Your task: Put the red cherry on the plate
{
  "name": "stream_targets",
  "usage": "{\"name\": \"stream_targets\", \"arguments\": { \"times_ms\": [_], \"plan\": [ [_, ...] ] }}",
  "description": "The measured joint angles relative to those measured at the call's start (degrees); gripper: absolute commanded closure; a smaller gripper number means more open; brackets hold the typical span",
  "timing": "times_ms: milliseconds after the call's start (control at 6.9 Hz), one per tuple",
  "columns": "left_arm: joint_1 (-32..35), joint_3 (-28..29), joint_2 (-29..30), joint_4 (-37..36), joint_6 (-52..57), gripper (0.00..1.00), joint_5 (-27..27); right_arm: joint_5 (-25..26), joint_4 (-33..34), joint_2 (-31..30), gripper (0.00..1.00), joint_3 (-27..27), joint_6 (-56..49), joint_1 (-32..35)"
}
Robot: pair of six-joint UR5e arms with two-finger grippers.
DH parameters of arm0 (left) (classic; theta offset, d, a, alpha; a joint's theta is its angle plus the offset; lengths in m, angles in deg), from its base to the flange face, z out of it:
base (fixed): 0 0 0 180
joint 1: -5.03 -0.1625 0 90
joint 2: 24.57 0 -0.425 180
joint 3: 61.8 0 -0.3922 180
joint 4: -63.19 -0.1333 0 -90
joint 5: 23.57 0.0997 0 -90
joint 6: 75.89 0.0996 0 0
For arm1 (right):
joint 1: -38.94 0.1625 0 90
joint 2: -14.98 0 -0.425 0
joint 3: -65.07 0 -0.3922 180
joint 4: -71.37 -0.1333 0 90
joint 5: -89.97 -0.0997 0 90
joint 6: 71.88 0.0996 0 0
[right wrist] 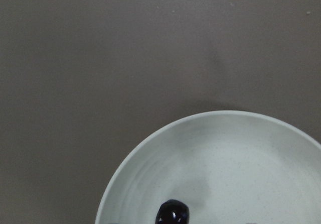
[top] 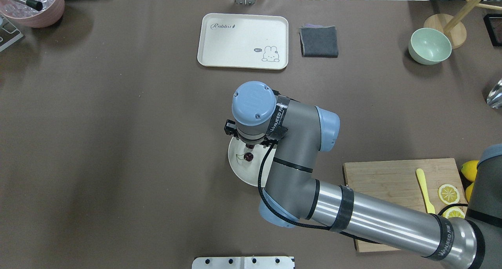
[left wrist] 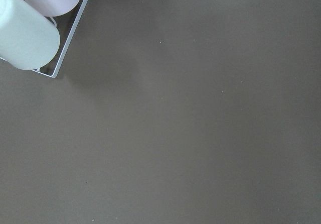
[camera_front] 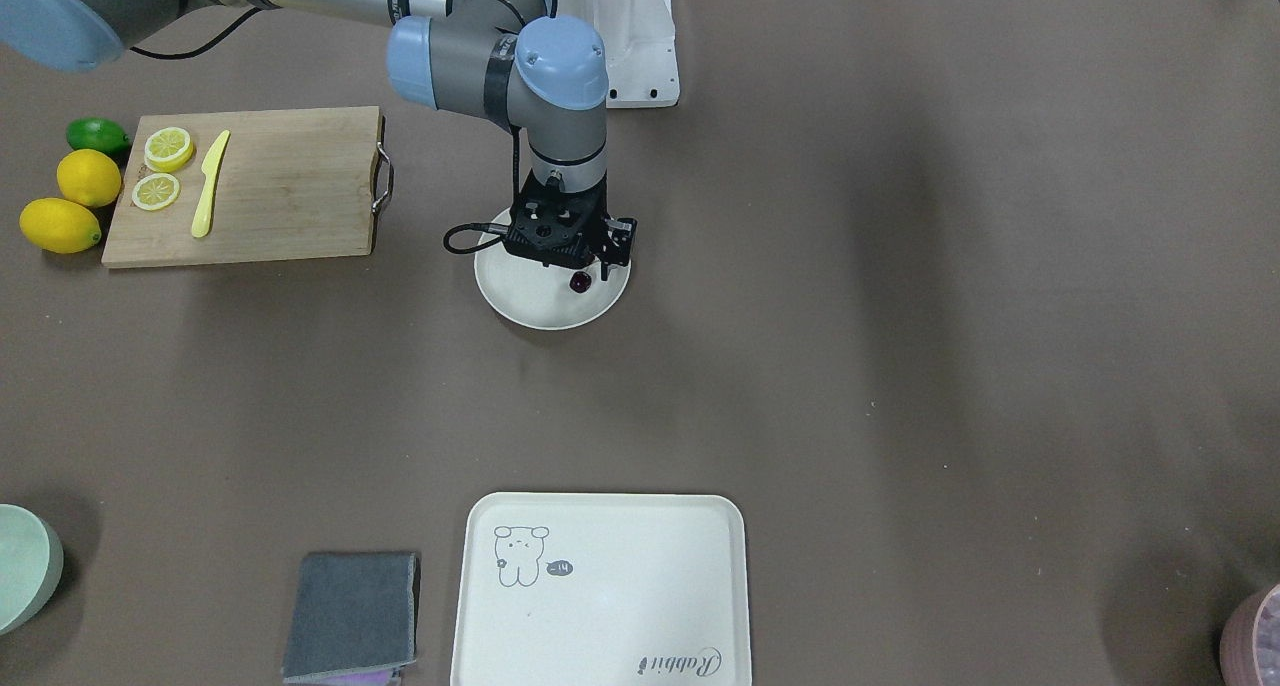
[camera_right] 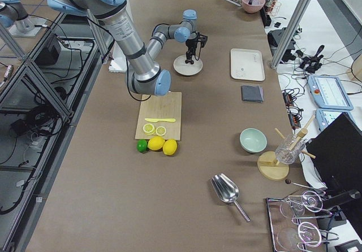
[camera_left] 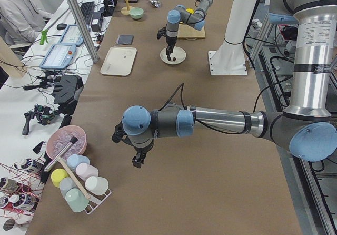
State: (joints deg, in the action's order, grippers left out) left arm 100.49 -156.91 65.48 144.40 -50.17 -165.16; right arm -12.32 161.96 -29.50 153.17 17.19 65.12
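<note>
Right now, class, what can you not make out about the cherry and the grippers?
Right gripper: jaws mostly hidden under its wrist in the overhead and front-facing views.
Red cherry: cut off by the right wrist view's bottom edge; release unclear.
Left gripper: only in the exterior left view; open.

Brown matte table (top: 117, 143), one long surface. Round cream plate (camera_front: 540, 311) near the middle. Cream rectangular tray (top: 235, 41) at the operators' edge, folded grey cloth (top: 319, 41) just beside it. Pale green bowl (top: 429, 46) further along, touching a round wooden stand base (top: 459, 33). Wooden cutting board (top: 384, 182) on the robot's right side, with two lemons (camera_front: 88, 177) and a lime (camera_front: 97, 134) just beside its end. Metal scoop (camera_right: 226, 190) well apart. Pink bowl (top: 47, 20) and wire cup rack (camera_left: 79, 185) at the far left end.
</note>
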Motion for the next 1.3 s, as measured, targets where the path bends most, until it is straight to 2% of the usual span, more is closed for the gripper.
{"name": "stream_targets", "arguments": {
  "times_ms": [290,579,724,1014,1303],
  "plan": [
    [0.0,1.2,-0.1,0.2,-0.2,0.02,0.3,-0.2,0.0,-4.5,0.0,4.1,-1.9,1.9],
    [0.0,1.5,-0.2,0.3,-7.0,0.02,4.5,-1.8,0.2,-12.9,0.0,12.0,-8.6,6.5],
    [-0.5,0.8,0.0,0.3,-12.6,0.02,7.0,-4.6,0.4,-17.7,0.0,15.8,-14.6,10.5],
    [-5.8,-2.4,0.5,0.7,-23.8,0.02,8.3,-11.0,1.2,-24.6,0.0,20.2,-27.3,20.2],
    [-11.0,-4.2,0.8,2.1,-27.5,0.02,8.5,-13.7,8.0,-30.3,0.0,22.8,-47.5,30.6]
  ]
}}
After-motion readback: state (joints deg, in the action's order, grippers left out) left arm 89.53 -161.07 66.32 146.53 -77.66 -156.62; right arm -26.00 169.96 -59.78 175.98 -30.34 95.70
